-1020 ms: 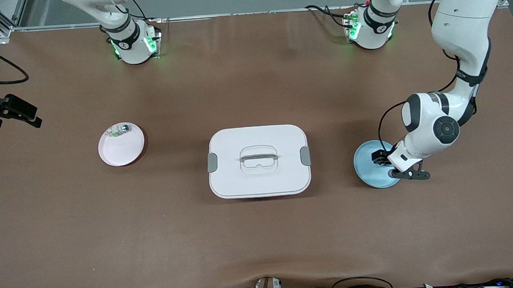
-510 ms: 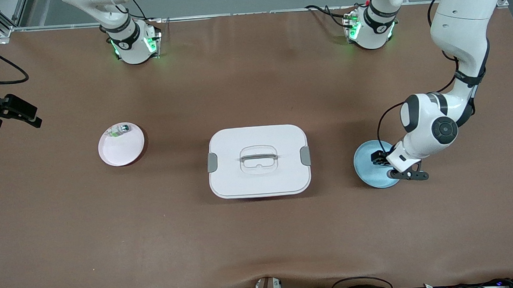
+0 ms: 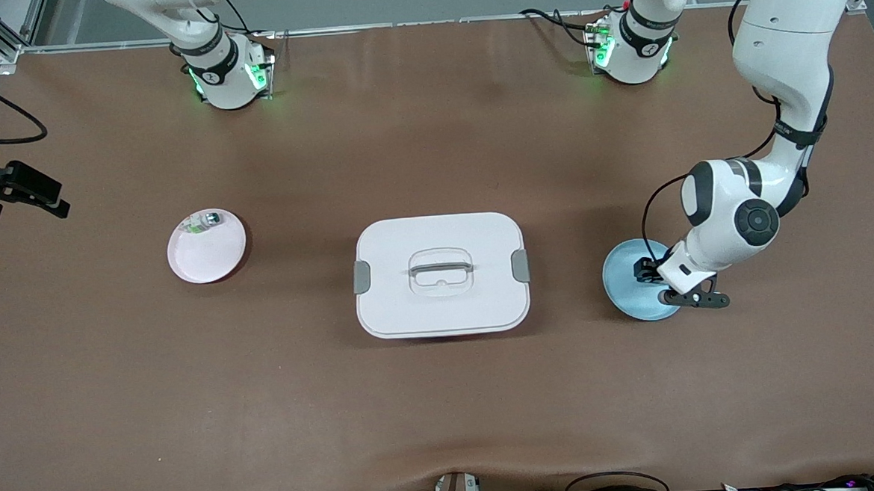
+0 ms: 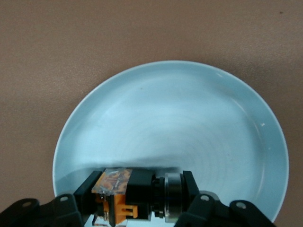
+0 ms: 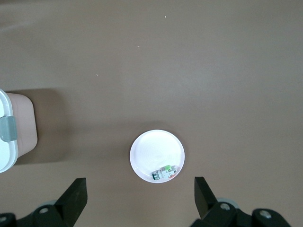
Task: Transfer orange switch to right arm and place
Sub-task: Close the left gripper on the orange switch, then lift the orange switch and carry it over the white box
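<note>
I can read no brand or writing on any of the things. My left claw (image 4: 137, 201) is down in the blue plate (image 3: 626, 288), well in from the tabletop (image 3: 445, 410) edge at the left arm's end, and it is clamped on the orange switch (image 4: 118, 198). My right claw (image 5: 139, 196) is wide, holding nothing, and waits high over the pink plate (image 3: 209, 254) with the small green switch (image 3: 204, 222). The white box (image 3: 441, 275) stands in the middle; much bare tabletop lies around, toward every edge.
</note>
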Robot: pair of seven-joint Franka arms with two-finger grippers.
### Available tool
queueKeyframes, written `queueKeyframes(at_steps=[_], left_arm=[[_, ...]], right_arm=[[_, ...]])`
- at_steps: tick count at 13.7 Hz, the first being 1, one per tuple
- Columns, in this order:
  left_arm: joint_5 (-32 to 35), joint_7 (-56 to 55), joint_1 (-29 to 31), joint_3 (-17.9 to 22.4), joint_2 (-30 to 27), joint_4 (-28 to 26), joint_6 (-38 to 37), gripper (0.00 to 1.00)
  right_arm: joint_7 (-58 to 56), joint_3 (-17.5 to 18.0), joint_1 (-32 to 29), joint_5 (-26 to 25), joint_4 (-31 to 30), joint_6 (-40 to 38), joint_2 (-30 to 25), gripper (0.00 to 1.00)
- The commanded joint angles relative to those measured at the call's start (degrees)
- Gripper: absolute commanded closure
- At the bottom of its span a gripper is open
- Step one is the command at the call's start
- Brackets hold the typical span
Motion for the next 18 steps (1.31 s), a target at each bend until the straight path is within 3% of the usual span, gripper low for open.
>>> queueKeyframes(at_steps=[1,10,14,18], left_arm=[[-1.5,0.6,0.5,-1.1,-0.7,-0.1,0.2,0.76],[-1.5,-2.2,0.6,-1.2,-9.5,0.0,-11.9,0.76],[-2.0,-9.4,0.2,-1.4,-16.0,2.0,-24.2,0.76],[-7.0,-14.1,0.2,-3.4,-19.7,9.7,-41.5,0.76]], right_arm=[[0.5,0.9,-1.3,-0.2,1.1,-0.6,0.4,0.0],[0.4,1.0,-1.3,-0.2,1.1,-0.6,0.4,0.0],[0.5,1.0,-1.4,-0.2,1.1,-0.6,0.4,0.0],[0.6,1.0,-1.2,-0.2,1.2,-0.5,0.4,0.0]])
